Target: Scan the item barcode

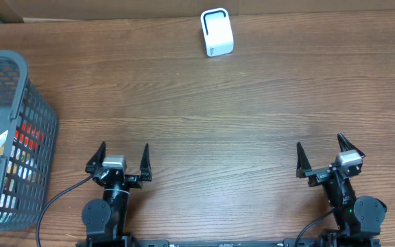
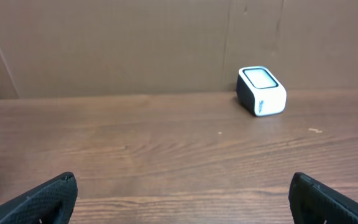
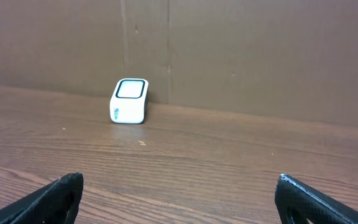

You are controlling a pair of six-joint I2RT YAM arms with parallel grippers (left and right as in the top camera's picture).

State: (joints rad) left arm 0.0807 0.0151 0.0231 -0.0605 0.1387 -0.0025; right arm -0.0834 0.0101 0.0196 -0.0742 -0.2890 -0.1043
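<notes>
A small white scanner box (image 1: 217, 32) with a dark-rimmed window stands at the far middle of the wooden table; it also shows in the left wrist view (image 2: 261, 91) and the right wrist view (image 3: 129, 101). Packaged items (image 1: 2, 165) lie in a grey basket (image 1: 19, 68) at the left edge; no barcode is visible. My left gripper (image 1: 123, 152) is open above the table near the front left, nothing between its fingers (image 2: 42, 199). At the front right my right gripper (image 1: 319, 149) is open too, and empty, with its fingers (image 3: 316, 199) wide apart.
A brown cardboard wall (image 2: 135, 43) runs along the table's far edge behind the scanner. The basket takes up the left side. Black cables (image 1: 53, 206) trail from the grippers at the front edge.
</notes>
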